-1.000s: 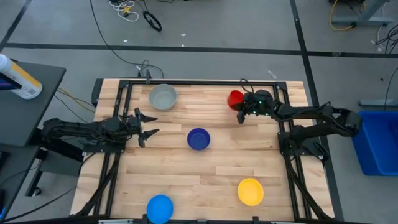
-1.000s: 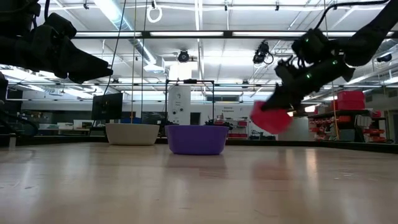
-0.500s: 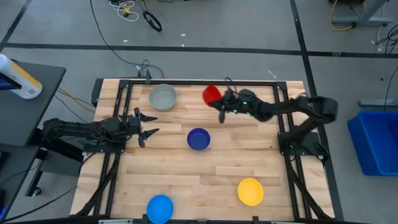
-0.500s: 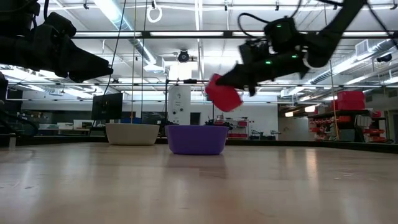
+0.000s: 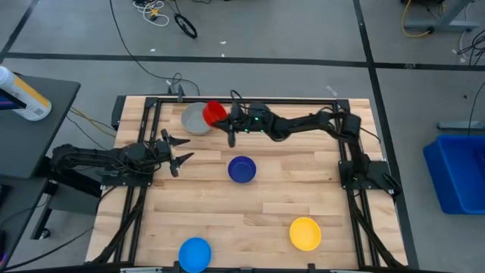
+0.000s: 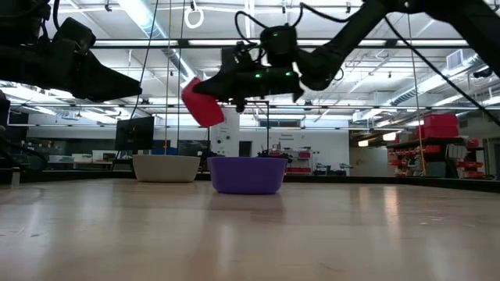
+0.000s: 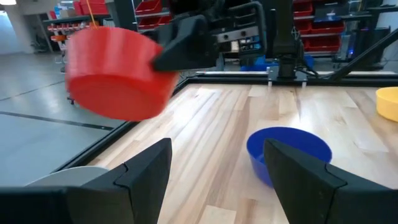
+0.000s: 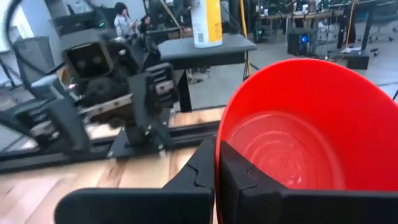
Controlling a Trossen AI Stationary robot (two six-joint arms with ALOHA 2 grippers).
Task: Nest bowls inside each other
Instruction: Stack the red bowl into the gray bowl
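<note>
glossy smooth plastic on the red bowl (image 8: 292, 134), ringed shine inside. same slick plastic look on the dark blue bowl (image 7: 289, 152). pale planked wood on the table (image 5: 250, 220), satin sheen. matt black on the left gripper (image 7: 217, 180) fingers.

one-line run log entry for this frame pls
right gripper: shut on red bowl, airborne at grey bowl | left gripper: open, idle | dark blue bowl: on table

**Dark arms, angular fingers**

Two slim black jointed arms on black tube frames. Matte wedge-shaped fingers (image 7: 144, 177), broad and angular. Green indicator lights glowing near the right arm's (image 5: 303, 123) wrist. Thin black cables looping above that wrist.
</note>
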